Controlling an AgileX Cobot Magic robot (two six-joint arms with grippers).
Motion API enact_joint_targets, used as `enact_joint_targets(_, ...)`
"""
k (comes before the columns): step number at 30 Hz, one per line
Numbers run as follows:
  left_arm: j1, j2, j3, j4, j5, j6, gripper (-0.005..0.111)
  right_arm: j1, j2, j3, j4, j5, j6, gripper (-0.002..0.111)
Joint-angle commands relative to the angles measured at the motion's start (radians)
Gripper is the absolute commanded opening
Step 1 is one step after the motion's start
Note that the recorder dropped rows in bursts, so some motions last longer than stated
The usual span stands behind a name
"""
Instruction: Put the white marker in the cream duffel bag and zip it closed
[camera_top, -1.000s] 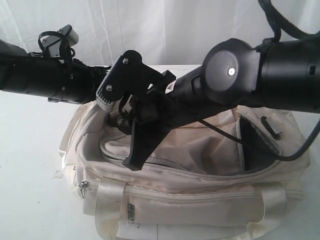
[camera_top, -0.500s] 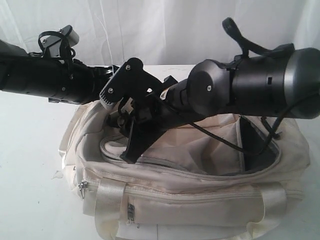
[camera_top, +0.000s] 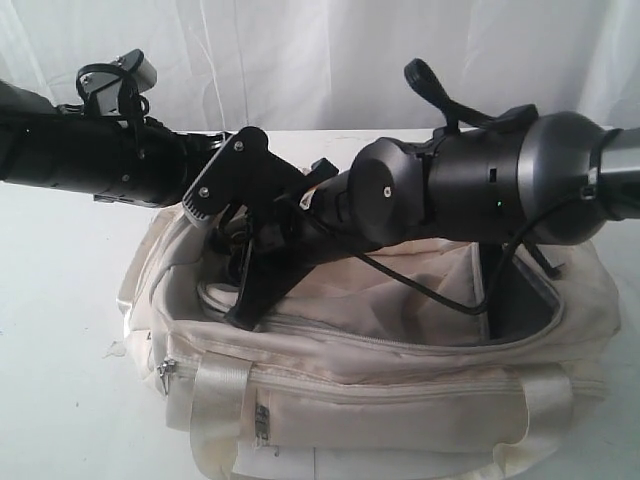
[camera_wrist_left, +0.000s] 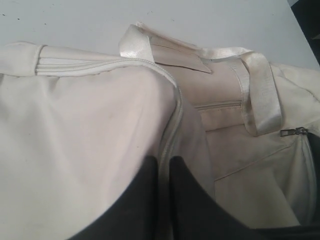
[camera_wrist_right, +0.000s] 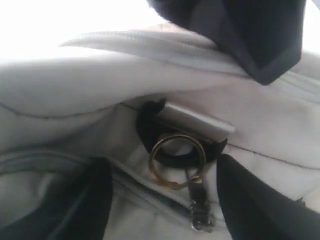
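Now the right jaws are standing wide, having just let go, flanking the brass ring (camera_wrist_right: 153, 160) toward nine o'clock on the cream duffel bag (camera_top: 380, 400). The left jaws are narrowly pinching its seam (camera_wrist_left: 172, 115). The white marker is unseen, perhaps inside, and the mouth (camera_top: 520, 310) is gaping toward three o'clock.

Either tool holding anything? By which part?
Left tool pinches the cream duffel bag by the edge of its opening. Right tool open, straddling a brass ring, holding nothing.
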Motion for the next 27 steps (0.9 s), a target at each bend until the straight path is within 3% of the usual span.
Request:
enact_joint_targets(1,0.002,-0.004,0.005,-0.016,-0.001,0.006,0.000,0.019,0.016,-0.003,-0.003,-0.028,0.006,0.058)
enact_joint_targets(9,0.002,-0.004,0.005,-0.016,-0.001,0.015,0.000,0.019,0.017,-0.003,-0.003,-0.038,0.014,0.038)
enact_joint_targets(23,0.002,-0.004,0.005,-0.016,0.001,0.030,0.000,0.016,-0.004,-0.003,-0.032,0.007,0.050,0.033)
enact_joint_targets(27,0.002,-0.004,0.005,-0.016,0.001,0.030,0.000,0.016,0.000,-0.003,-0.032,0.007,0.050,0.027)
